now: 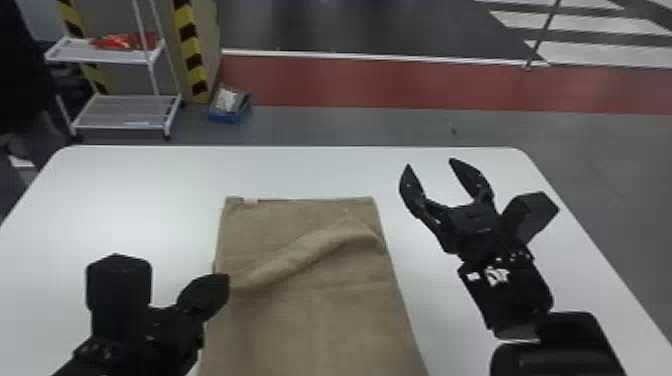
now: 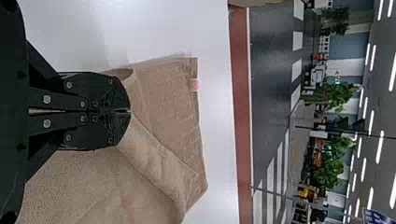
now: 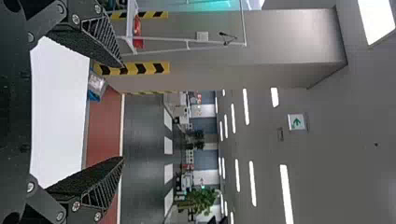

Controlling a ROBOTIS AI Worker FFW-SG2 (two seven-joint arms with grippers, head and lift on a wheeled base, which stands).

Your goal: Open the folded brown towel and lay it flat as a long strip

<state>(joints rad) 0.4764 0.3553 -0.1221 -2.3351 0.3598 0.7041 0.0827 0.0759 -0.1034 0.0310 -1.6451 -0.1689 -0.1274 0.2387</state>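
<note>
Nearing a long strip, the brown towel (image 1: 320, 320) has a ridge (image 1: 310, 250) to lose

Most of the opening looks done. The towel lies lengthwise on the white table (image 1: 125, 185), between the two arms, running from the bottom edge of the head view toward the far side. Its far end is spread wide, with a small pale tag (image 1: 250, 201) near the far left corner, and the sides run fairly straight.

What is left, as far as can be judged, is the smoothing. A raised ridge crosses the cloth at a slant, from the left gripper (image 2: 130, 111) up toward the right-hand side, so that stretch is not flat. The near end runs out of the head view, and whether any layer is folded under cannot be told.

The left gripper is closed at the towel's left side, apparently with a pinch of cloth between its tips. The right gripper (image 1: 430, 162) is spread wide and empty, above the table to the right of the towel. Letting the pinch go and pressing the ridge out would probably finish the strip.
</note>
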